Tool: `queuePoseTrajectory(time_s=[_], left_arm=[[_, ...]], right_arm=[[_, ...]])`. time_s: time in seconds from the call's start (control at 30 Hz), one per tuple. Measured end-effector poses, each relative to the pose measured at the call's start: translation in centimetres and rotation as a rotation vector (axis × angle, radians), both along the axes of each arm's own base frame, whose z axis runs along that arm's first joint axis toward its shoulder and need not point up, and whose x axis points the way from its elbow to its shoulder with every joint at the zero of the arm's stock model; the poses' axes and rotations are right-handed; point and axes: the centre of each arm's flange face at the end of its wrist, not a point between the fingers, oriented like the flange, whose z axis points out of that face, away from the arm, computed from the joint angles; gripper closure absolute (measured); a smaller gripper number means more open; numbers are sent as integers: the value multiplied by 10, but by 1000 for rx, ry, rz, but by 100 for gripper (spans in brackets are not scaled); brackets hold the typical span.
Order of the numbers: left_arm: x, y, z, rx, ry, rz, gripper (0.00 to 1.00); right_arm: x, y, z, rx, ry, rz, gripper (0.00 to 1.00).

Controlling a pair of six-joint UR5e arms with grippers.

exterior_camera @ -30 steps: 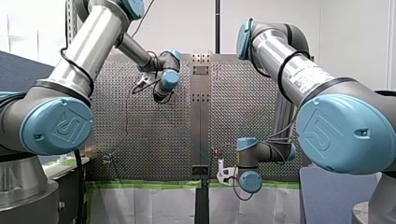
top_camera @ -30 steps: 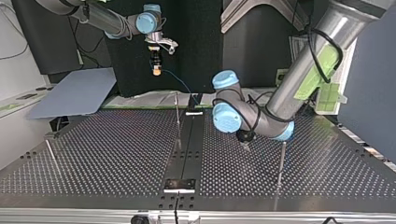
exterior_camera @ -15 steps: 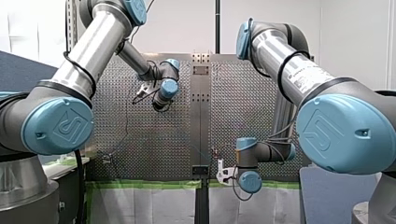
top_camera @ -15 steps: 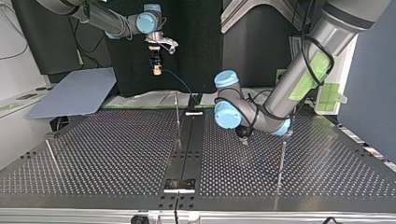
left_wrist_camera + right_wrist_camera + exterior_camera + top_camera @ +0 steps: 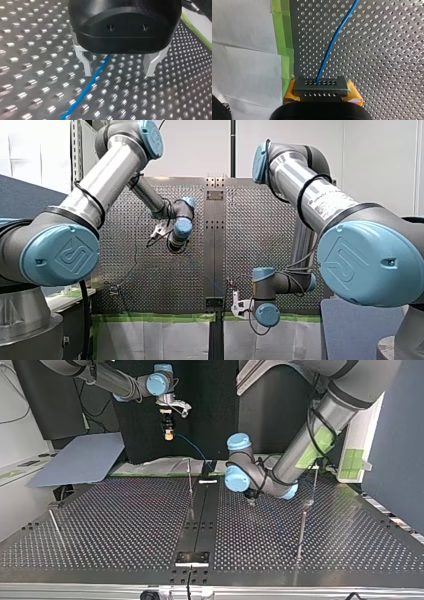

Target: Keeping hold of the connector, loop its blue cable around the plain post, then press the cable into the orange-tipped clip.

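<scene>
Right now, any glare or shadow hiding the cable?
Left wrist view: table studs glint, but the blue cable between my left gripper's open fingers reads clearly. Right wrist view: connector evenly lit. Top view: cable thin against the dark backdrop.

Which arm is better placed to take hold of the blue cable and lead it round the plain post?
Probably my left. The left gripper hangs low over the table with the blue cable between its open fingers. The right gripper is shut on the connector.
</scene>
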Motion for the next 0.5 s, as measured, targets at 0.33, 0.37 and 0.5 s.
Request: queuePoseTrajectory(time_s=[0.33, 0.37, 0.5], left_arm=[[-4, -16, -22, -38, 16, -35, 0], [-5, -18, -23, -44, 16, -40, 0], [-6, -23, -26, -65, 13, -55, 0]], right_arm=[[1, 1, 0, -3, -2, 3, 100], [2, 1, 0, -3, -2, 3, 100], [2, 1, 1, -6, -3, 4, 100]])
